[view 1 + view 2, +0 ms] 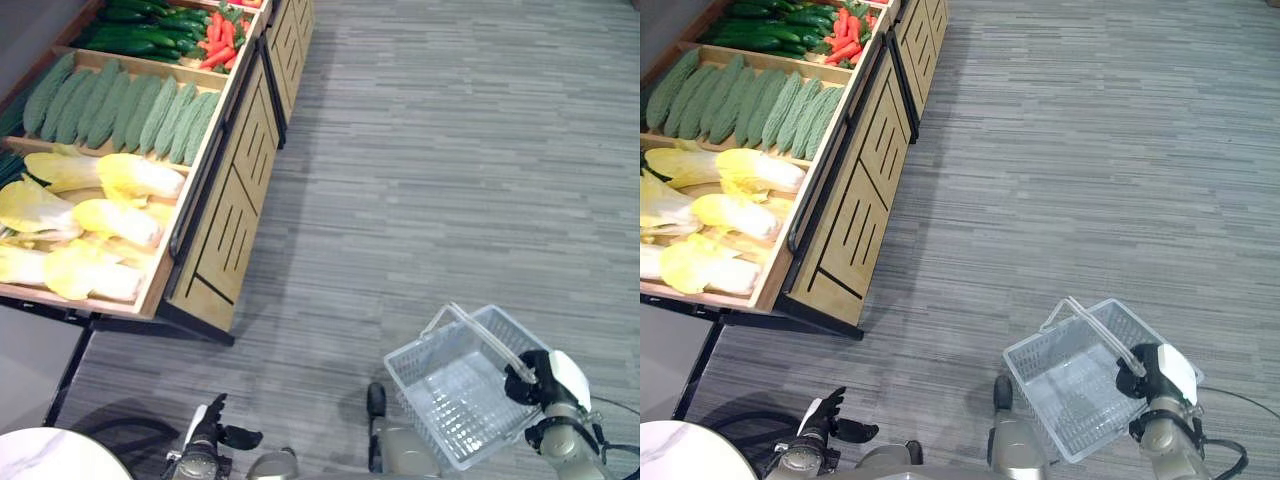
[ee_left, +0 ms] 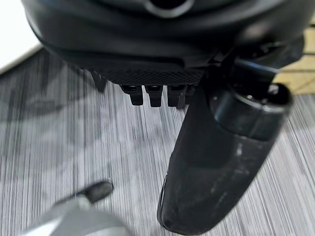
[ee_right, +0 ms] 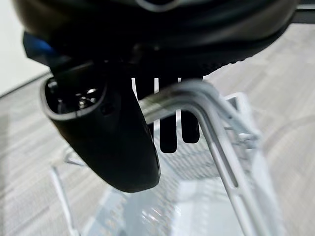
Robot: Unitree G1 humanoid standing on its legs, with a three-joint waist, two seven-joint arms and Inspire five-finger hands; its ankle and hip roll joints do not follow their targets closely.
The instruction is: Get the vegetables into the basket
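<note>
Two hands show from the head camera: the right hand (image 1: 535, 378) grips the handle (image 1: 480, 335) of a pale plastic basket (image 1: 455, 395), hanging near right. Vegetables (image 1: 95, 215) lie in the wooden stand (image 1: 225, 215), far left.

From the left wrist, the left hand (image 2: 216, 162) hangs relaxed, fingers straight, holding nothing.

From the right wrist, fingers (image 3: 170, 132) curl round the handle.

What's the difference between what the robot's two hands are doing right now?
The right hand is curled round the handle of the clear basket and carries it above the floor; the left hand holds nothing. The right hand's fingers wrap the handle in its wrist view; the left hand's fingers hang loose and relaxed over bare floor. Both are dark, hang low at the robot's sides, and are well away from the vegetable stand.
</note>
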